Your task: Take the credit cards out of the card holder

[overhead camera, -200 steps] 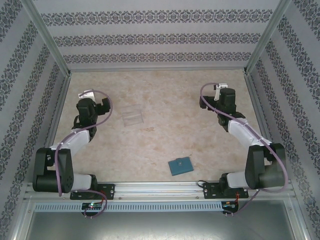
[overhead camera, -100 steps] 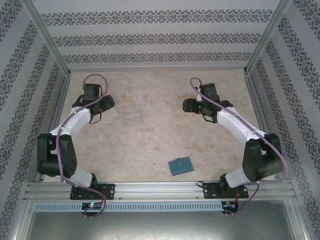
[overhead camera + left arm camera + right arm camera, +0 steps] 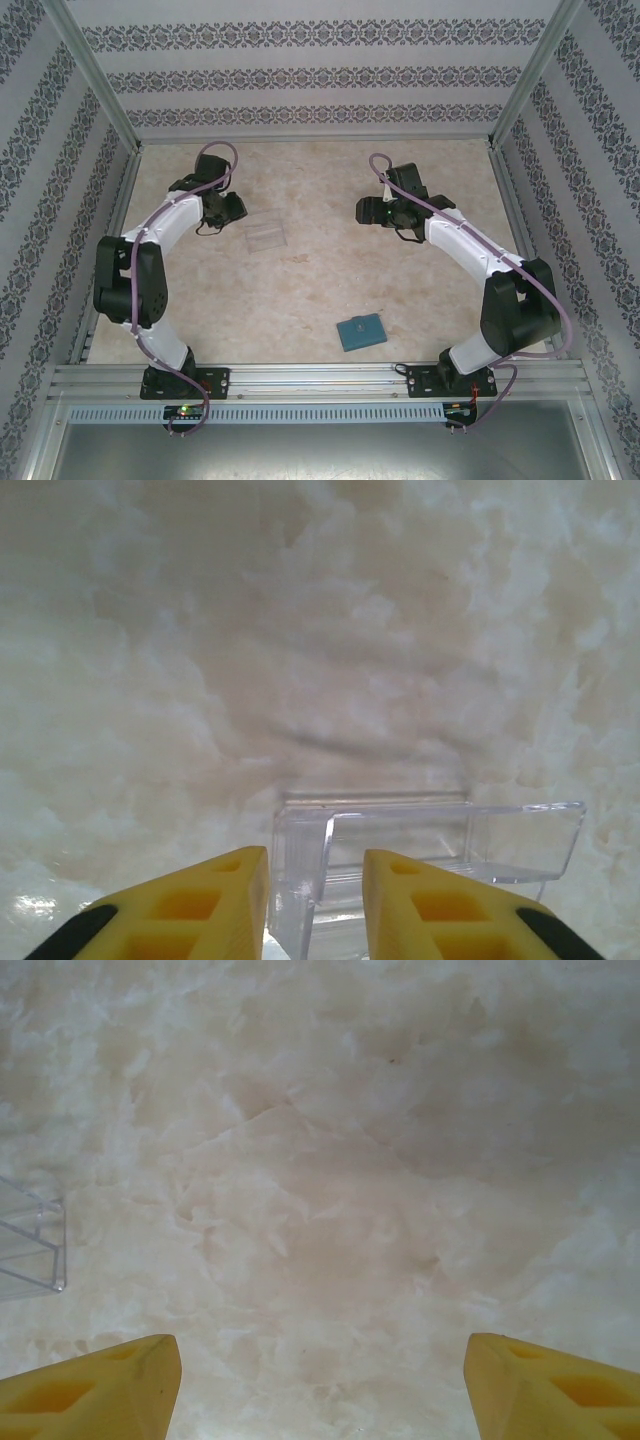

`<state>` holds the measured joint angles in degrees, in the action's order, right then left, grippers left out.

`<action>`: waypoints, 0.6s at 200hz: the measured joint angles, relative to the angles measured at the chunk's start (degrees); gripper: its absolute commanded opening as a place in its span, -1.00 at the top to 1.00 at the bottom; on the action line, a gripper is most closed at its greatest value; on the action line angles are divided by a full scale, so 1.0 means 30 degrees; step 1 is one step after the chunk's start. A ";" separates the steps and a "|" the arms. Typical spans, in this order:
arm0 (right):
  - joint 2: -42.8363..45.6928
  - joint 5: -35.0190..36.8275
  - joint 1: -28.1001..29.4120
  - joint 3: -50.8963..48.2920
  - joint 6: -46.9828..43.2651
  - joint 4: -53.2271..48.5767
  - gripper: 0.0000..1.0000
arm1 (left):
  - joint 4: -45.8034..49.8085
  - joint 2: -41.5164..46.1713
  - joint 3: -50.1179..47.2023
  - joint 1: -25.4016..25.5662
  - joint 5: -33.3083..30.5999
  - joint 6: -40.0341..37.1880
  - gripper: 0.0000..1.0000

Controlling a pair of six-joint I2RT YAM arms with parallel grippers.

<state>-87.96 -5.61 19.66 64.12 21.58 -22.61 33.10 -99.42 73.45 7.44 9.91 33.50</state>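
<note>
**Card holder alone near the front; both claws up by the clear tray**

Nearest the arm bases, past the metal rail (image 3: 320,378), the card holder (image 3: 360,331) lies flat on the marbled tabletop (image 3: 330,280), right of centre and well apart from both arms. It reads as a small teal square with a darker patch on top. At this size its pockets cannot be made out, nor can the credit cards.

Farther back, a clear plastic tray (image 3: 265,233) sits left of centre. The left claw (image 3: 315,856) is just beside the tray's left end. Its yellow fingers (image 3: 200,905) stand a narrow gap apart with nothing clamped, and the tray's near corner shows through that gap. Whether a finger touches the plastic cannot be told, and the bottom edge of the left wrist view cuts off the finger roots.

The right claw (image 3: 322,1340) hovers over bare tabletop right of the tray, jaws spread wide and empty. One tray corner shows at the left edge of its wrist view.

Patterned walls (image 3: 320,75) close the back and sides.
</note>
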 measured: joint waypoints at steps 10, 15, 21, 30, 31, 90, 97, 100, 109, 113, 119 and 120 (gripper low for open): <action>0.0000 0.0051 0.0000 0.0000 0.0000 -0.0044 -0.50 | 0.0182 -0.0291 0.0189 0.0095 0.0044 0.0015 0.48; 0.0000 0.0066 0.0000 0.0000 0.0000 -0.0066 -0.51 | 0.0313 -0.0466 0.0306 0.0138 0.0058 0.0015 0.50; 0.0000 0.0066 0.0000 0.0000 0.0000 -0.0095 -0.51 | 0.0372 -0.0641 0.0386 0.0175 0.0073 0.0015 0.51; 0.0000 0.0066 0.0000 0.0000 0.0000 -0.0146 -0.51 | 0.0474 -0.0889 0.0481 0.0270 0.0073 0.0015 0.52; 0.0000 0.0066 0.0000 0.0000 0.0000 -0.0153 -0.51 | 0.0495 -0.0925 0.0495 0.0277 0.0080 0.0015 0.52; 0.0000 0.0066 0.0000 0.0000 -0.0007 -0.0262 -0.52 | 0.0925 -0.2004 0.0925 0.0517 0.0211 0.0007 0.69; 0.0000 0.0066 0.0000 0.0000 -0.0007 -0.0270 -0.52 | 0.0925 -0.2091 0.1013 0.0525 0.0211 0.0000 0.71; 0.0000 0.0066 0.0000 0.0000 -0.0007 -0.0277 -0.52 | 0.0947 -0.2106 0.1049 0.0525 0.0211 0.0000 0.72; 0.0000 0.0066 0.0000 0.0000 -0.0007 -0.0277 -0.52 | 0.1049 -0.2164 0.1173 0.0525 0.0204 0.0000 0.74; 0.0000 0.0066 0.0000 0.0000 -0.0015 -0.0277 -0.52 | 0.1093 -0.2171 0.1231 0.0525 0.0204 -0.0007 0.75; 0.0000 0.0066 0.0000 0.0000 -0.0015 -0.0277 -0.52 | 0.1173 -0.2208 0.1319 0.0525 0.0204 -0.0015 0.76; 0.0000 0.0066 0.0000 0.0000 -0.0015 -0.0277 -0.52 | 0.1180 -0.2208 0.1326 0.0525 0.0204 -0.0022 0.76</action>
<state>-87.96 -5.41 19.66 64.12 21.54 -23.44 36.64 -106.04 77.43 9.02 10.52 33.43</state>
